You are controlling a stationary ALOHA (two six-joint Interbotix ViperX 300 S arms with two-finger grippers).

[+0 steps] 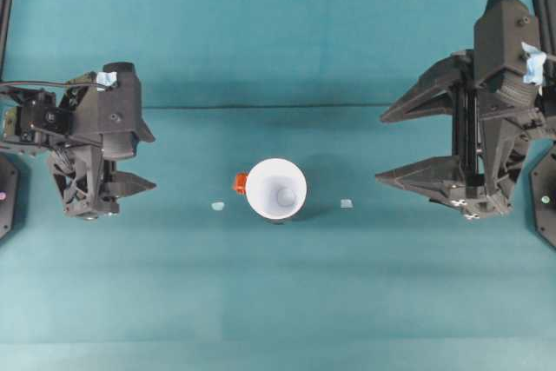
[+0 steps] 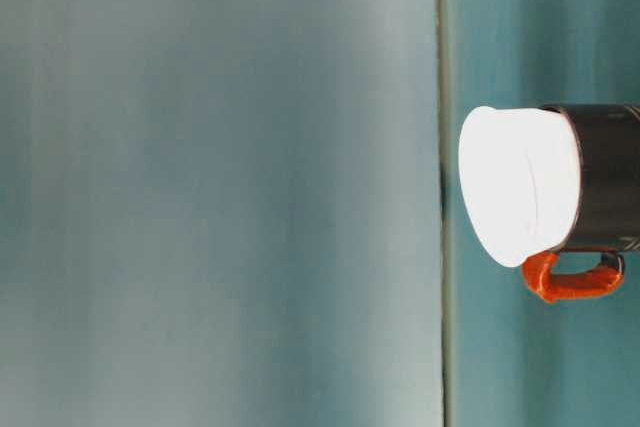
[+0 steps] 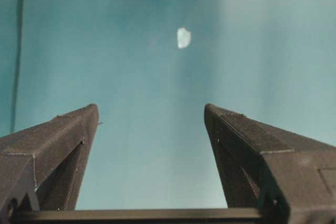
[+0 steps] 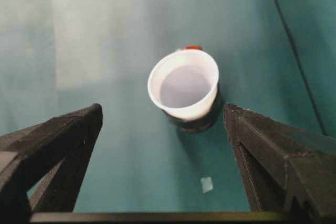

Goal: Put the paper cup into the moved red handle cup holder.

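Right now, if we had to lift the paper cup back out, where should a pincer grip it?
Grip the paper cup by its exposed upper wall, from above, across the rim. Its base sits inside the red handle cup holder, leaving only the flared top free.

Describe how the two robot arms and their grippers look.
Both are matte black plastic. The left gripper has a boxy body with lattice ribbing, black cables behind it and a scrap of pale blue tape on top. The right gripper has long, tapered, wedge-shaped fingers with toothed inner edges, and pale blue tape too.
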